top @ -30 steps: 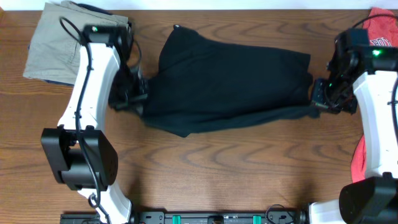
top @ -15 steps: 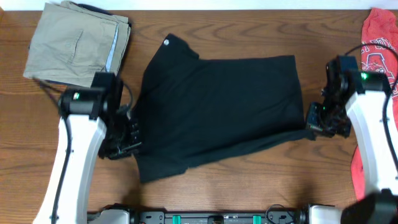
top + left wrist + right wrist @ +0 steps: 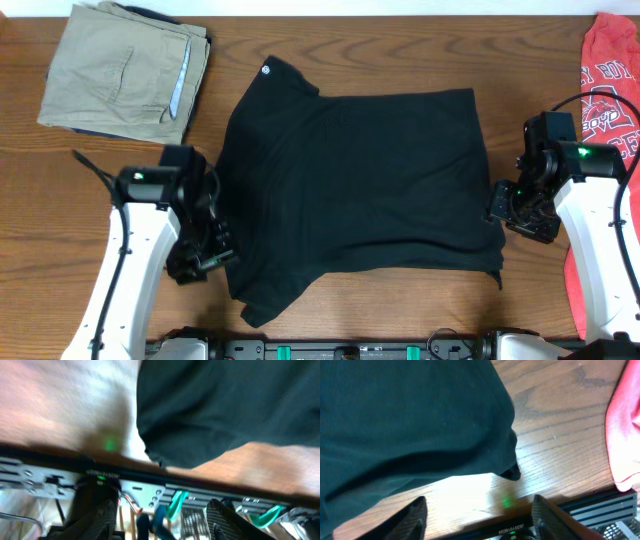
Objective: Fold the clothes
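1. Viewing from overhead, I see the black shirt (image 3: 360, 190) spread flat on the middle of the wooden table (image 3: 60, 210), between the 2 arms.
2. A small round white logo (image 3: 267, 69) sits at the shirt's far left corner. I cannot read any lettering in it.
3. Left gripper (image 3: 161, 516): in the left wrist view its 2 fingers stand apart with nothing between them. The shirt's near left edge lies on the wood ahead of them, not touching.
4. Right gripper (image 3: 482, 519): in the right wrist view its jaws are spread and hold nothing. A pointed corner of the shirt (image 3: 510, 473) rests on the table just ahead of the fingers.
5. Folded khaki trousers (image 3: 125, 70) lie at the far left corner of the table, apart from the shirt.
6. A red garment (image 3: 605, 110) lies along the right edge. It carries white lettering and a crest, too small for me to read.
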`<state>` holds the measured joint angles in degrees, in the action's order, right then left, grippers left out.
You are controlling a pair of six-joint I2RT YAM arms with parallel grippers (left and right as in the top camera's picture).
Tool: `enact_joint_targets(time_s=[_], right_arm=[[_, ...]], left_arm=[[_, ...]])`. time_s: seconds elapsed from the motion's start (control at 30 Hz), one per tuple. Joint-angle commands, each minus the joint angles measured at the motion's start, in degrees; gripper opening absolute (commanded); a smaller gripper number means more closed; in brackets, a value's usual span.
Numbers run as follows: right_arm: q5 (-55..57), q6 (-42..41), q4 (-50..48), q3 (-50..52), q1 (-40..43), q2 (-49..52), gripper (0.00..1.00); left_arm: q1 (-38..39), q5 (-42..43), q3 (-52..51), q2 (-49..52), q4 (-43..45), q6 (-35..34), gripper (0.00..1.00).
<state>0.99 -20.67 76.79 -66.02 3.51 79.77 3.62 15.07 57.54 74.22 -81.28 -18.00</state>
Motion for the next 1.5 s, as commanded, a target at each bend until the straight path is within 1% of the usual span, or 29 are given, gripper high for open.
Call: enact_joint_targets(time_s=[0.0,0.07,0.17,0.5,0.6,0.77,0.87,1.0,1.2,1.27,1.33,1.47], right_arm=[[0.0,-0.2,-0.6,0.2,-0.1,-0.3,0.67],[0.0,-0.3,-1.0,0.2,-0.1,-0.3,0.7],[0.0,-0.3,-1.2,0.2,-0.1,-0.3,0.72],[0.0,-0.1,-1.4,0.2,-0.2,-0.3,0.73],[0.0,-0.1,-1.4,0.2,-0.2,-0.3,0.73],[0.0,-0.1,-1.3,0.2,-0.2,-0.3,0.73],[0.0,-0.1,-1.3,0.2,-0.2,-0.3,0.73],[0.0,-0.1,-1.7,0.2,-0.2,-0.3,0.73],[-0.5,-0.1,-2.6,0.2,-0.2,-0.3,0.73],[-1.2,-0.1,-2.9,0.2,-0.2,-0.3,0.73],[-1.5,-0.1,-3.0,0.2,-0.2,-0.3,0.73],[-1.5,0.2,-3.1,0.2,-0.2,-0.3,0.73]], left_arm=[[1.2,2.5,-4.5,0.3,0.6,0.3,0.6],[2.8,2.8,-7.0,0.3,1.7,-0.4,0.6],[6.0,6.0,-9.8,0.4,4.2,-2.4,0.59],[18.8,6.4,-16.0,0.6,16.8,-18.1,0.6],[20.9,6.3,-16.4,1.3,18.8,-20.7,0.6],[21.6,0.3,-16.5,2.0,18.8,-29.8,0.6],[21.6,0.3,-16.5,2.0,18.6,-35.1,0.6],[22.1,0.3,-16.5,2.0,18.6,-40.2,0.6],[26.0,0.3,-17.6,2.0,20.4,-49.0,0.61],[27.4,0.3,-18.6,2.0,22.0,-51.8,0.64],[28.5,0.3,-19.9,2.0,23.0,-55.0,0.65],[29.0,0.3,-22.3,2.0,25.4,-55.7,0.66]])
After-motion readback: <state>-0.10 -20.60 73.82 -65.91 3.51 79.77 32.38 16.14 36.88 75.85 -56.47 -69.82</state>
